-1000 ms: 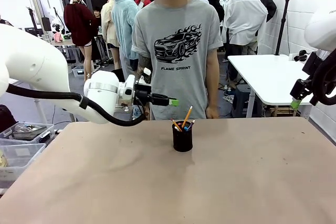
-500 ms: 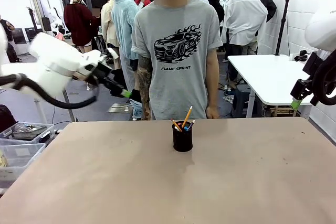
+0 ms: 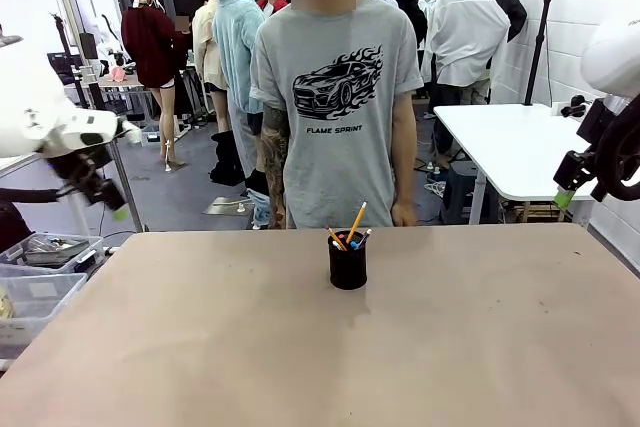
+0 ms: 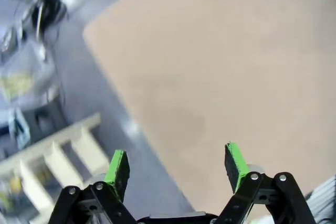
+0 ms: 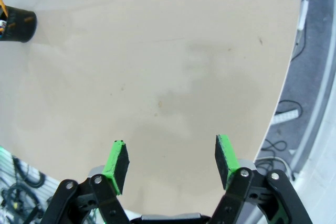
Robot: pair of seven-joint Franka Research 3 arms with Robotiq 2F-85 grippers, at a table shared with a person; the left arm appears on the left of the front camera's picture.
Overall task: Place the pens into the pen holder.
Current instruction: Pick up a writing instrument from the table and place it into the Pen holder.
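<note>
The pen holder (image 3: 347, 263) stood upright on the counter (image 3: 320, 347), a little right of centre and toward the far edge, just in front of the person (image 3: 335, 97) in the grey T-shirt who stood at the far side. At least 4 pens (image 3: 350, 229) rose out of its mouth, among them a yellow-orange one leaning up to the right, an orange one tilted left, and a greyish one with a blue bit poking out low on the right. They leaned because the cup was shorter than they were, so each rested its upper part against the rim. I saw no pen lying loose on the counter, so I judged the placing done.

The left end effector (image 3: 118, 209) hung off the near-left side, beyond the counter's left edge and above the floor, well apart from the holder. Seen from its own wrist, that left end effector (image 4: 176, 163) had its green pads (image 4: 117, 168) spread wide with nothing between them, and the counter's corner lay below.

The right end effector (image 3: 563, 192) was parked high at the far right, clear of the counter surface. From its wrist, the right end effector (image 5: 169, 161) also stood wide and empty, looking down across bare counter, with the pen holder (image 5: 14, 23) small in the far corner of that view. Both seemed held out of the way, leaving the person free room.
</note>
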